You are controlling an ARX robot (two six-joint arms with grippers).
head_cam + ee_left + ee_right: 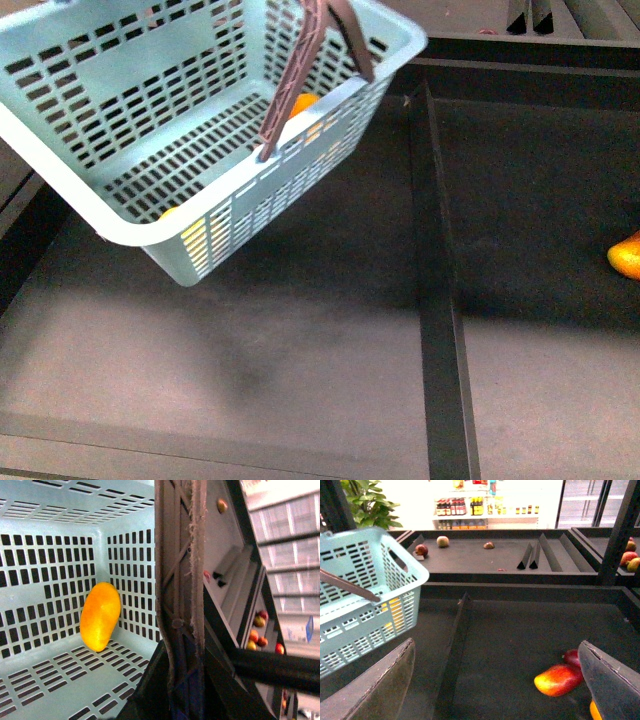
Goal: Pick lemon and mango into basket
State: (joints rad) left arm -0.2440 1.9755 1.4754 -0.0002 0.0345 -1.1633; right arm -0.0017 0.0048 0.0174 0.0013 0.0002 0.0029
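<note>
The pale teal basket (130, 120) hangs tilted above the dark shelf, and my left gripper (180, 690) is shut on its grey-brown handle (181, 555). A smooth yellow-orange oval fruit (100, 616) lies inside against a slotted wall; I cannot tell whether it is the lemon or the mango. The front view shows yellow through the low corner's slots (190, 235) and an orange patch (303, 101) by the handle's foot. My right gripper (495, 690) is open over the right bin, with nothing between its fingers (612, 680).
A raised black divider (435, 300) splits the shelf into two bins. A red-blushed fruit (559, 679) and a dark red one (574, 657) lie in the right bin near my right finger. An orange fruit (627, 256) shows at the right edge. More fruit (442, 541) sits on the rear shelf.
</note>
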